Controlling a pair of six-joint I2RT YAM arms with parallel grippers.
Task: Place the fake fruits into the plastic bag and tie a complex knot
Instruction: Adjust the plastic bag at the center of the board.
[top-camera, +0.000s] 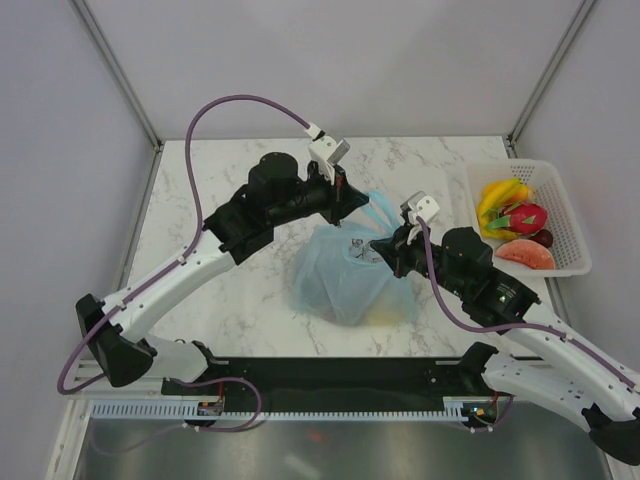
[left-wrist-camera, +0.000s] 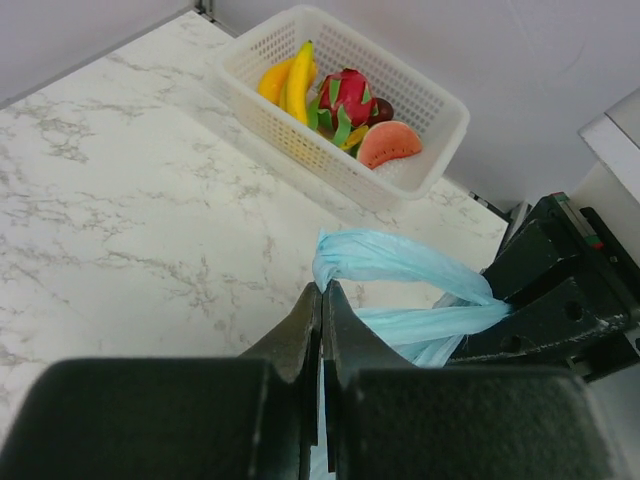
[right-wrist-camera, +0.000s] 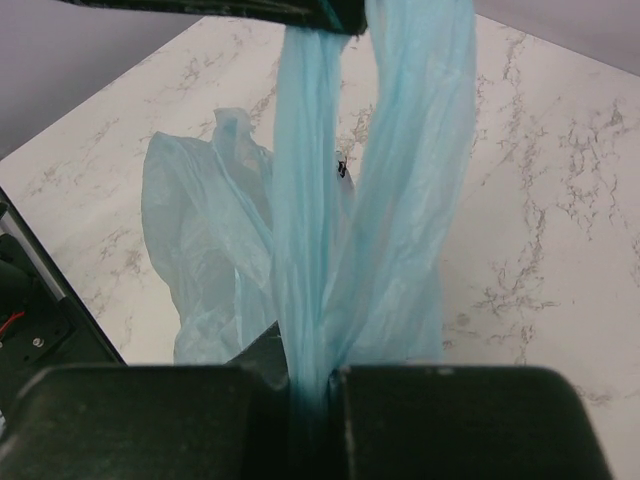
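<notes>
While the left gripper (top-camera: 346, 207) and right gripper (top-camera: 382, 243) both clamp handle strands of the mid-table plastic bag (top-camera: 340, 280), those strands stretch between them, far-left to near-right. Fake fruits (top-camera: 515, 218) lie in the basket (top-camera: 574, 218), nearest the right arm.

Mid-table (top-camera: 220, 200), a bag (top-camera: 345, 285). At its 12 o'clock, the left gripper (top-camera: 347, 212); at 1 o'clock, the right gripper (top-camera: 382, 243), touching the bag's top. Between the two, the handles (top-camera: 378, 208). Well apart at 2 o'clock, by the far right edge, a basket (top-camera: 572, 225). In it, the toy fruits (top-camera: 520, 218): bananas (top-camera: 497, 195) at 11 o'clock, slice (top-camera: 525, 255) at 5 o'clock.
</notes>
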